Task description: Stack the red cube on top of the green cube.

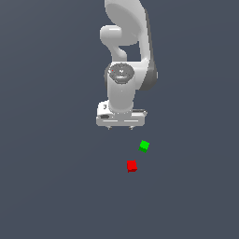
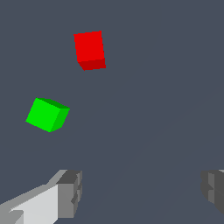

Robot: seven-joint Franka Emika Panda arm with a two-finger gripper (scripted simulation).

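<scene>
The red cube (image 1: 131,165) rests on the dark grey floor, and the green cube (image 1: 144,146) lies a short way from it, toward the arm and slightly to the exterior view's right. They do not touch. My gripper (image 1: 120,127) hangs above the floor, nearer the arm's base than both cubes, and holds nothing. In the wrist view the red cube (image 2: 89,49) and the green cube (image 2: 47,114) both sit beyond the fingertips (image 2: 70,192), outside the wide gap between them. The gripper (image 2: 142,192) is open.
The white arm (image 1: 126,51) rises from the exterior view's top centre. The flat dark grey floor (image 1: 56,186) spreads all around the two cubes.
</scene>
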